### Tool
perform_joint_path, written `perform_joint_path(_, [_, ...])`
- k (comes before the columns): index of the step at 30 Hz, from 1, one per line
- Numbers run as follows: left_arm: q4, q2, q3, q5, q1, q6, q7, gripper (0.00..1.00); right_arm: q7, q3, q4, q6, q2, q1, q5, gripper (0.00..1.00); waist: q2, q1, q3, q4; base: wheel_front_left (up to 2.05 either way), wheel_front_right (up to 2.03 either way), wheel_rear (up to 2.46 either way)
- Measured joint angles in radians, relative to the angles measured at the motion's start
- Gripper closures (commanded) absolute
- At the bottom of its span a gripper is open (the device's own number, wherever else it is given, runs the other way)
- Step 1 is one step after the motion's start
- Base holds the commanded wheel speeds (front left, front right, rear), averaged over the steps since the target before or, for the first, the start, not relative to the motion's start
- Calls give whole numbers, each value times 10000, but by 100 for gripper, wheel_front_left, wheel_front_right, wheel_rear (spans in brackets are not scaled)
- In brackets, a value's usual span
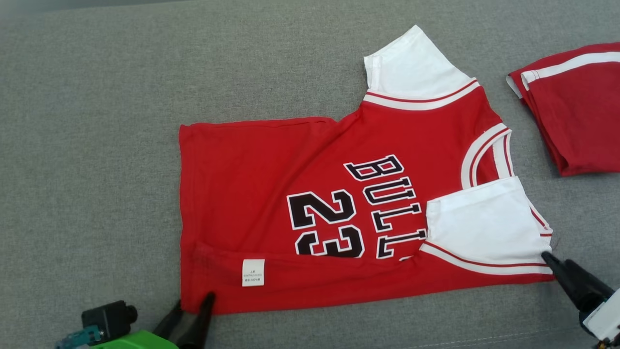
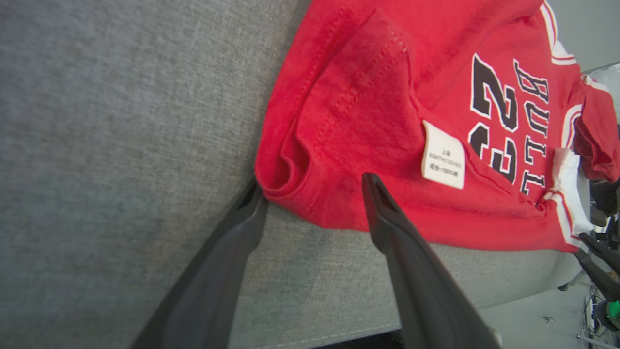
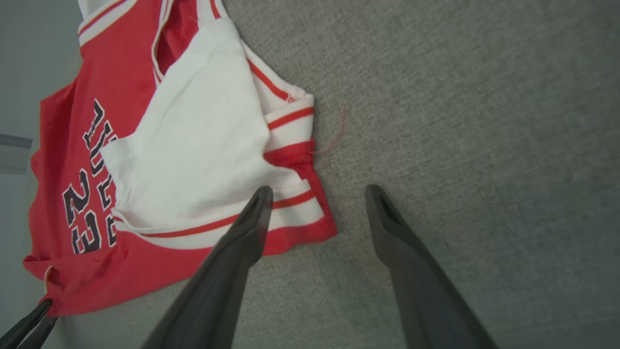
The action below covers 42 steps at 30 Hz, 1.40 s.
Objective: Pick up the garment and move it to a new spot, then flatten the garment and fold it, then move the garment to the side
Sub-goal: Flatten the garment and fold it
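Garment [image 1: 290,169] lies on the grey fabric surface [image 1: 97,145] with its near edge folded over, the left gripper [image 1: 191,310] and right gripper [image 1: 557,261] both wide and empty at that fold's ends, likely to work both corners together.

head: overhead, facing down | wrists: low, close, opposite near corners | shared: jersey [image 1: 271,169]

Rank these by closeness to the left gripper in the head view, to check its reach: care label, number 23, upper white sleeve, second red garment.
1. care label, on the near fold
2. number 23, at centre
3. upper white sleeve, far edge
4. second red garment, far right
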Motion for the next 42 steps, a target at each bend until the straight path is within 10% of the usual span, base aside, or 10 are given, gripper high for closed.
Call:
perform_joint_path(10, [-1762,2487,136,1952,-2814,-267,671,0,318,-951,-1559,-326,-1808,-3015,-1465,0,0,0,832,-123,0,0,0])
perform_joint_path(24, [711,1760,-1252,1962,-8186,-968,3070,0,2307,-631,-1937,-876,-1866,-7941,-2038,0,0,2,3097,438,0,0,0])
perform_joint_path(25, [815,1601,-1250,1887,-8366,-970,3062,30,2357,-589,-1831,-876,-1841,-8073,-2090,0,0,2,3219,485,0,0,0])
perform_joint_path(26, [872,1471,-1266,1804,-8502,-982,3026,80,2393,-560,-1710,-878,-1802,-8168,-2132,0,0,2,3328,533,0,0,0])
perform_joint_path(27, [959,1333,-1266,1682,-8606,-1062,3028,100,2422,-523,-1580,-882,-1728,-8258,-2159,0,0,3,3429,585,0,0,0])
perform_joint_path(42, [1687,550,-1967,1304,-9449,-1764,3116,100,2878,-105,-36,-1024,-1185,-9340,-2550,0,0,1,3825,1621,0,0,0])
